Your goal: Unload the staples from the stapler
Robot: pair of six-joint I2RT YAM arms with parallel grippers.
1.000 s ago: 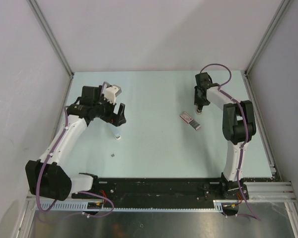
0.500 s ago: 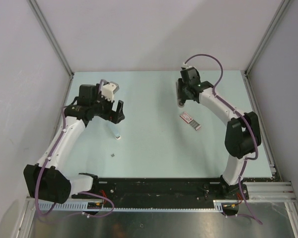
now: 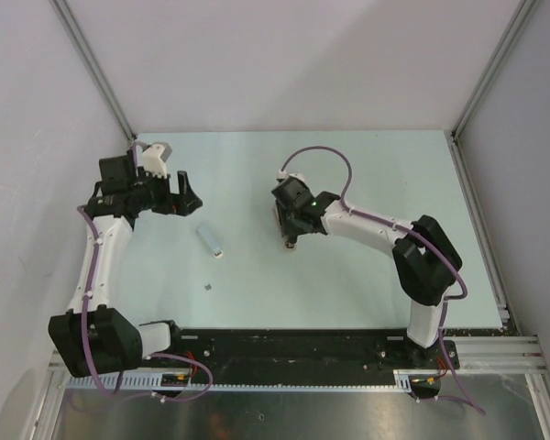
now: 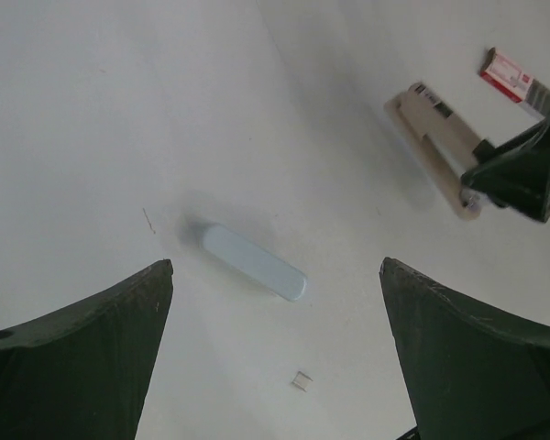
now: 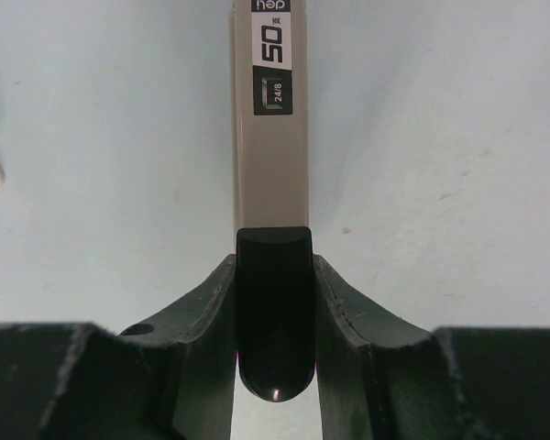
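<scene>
Staples, tiny grey metal bits [image 4: 301, 380], lie loose on the pale bench [image 3: 348, 174] near wide-open left jaws: light, slippery, probably best pinched edgewise. Right jaws clamp the slim beige stapler [image 5: 270, 137].

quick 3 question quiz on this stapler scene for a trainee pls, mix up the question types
1. True or false: the left gripper is closed on the light blue oblong piece.
2. What is the right gripper clamped on? A) the black end of the stapler B) the light blue oblong piece C) nothing
3. Fill in: the tiny grey staple bit lies loose on the ____.

Key: 1 false, it is open and apart from the piece. 2 A. 3 table.
</scene>
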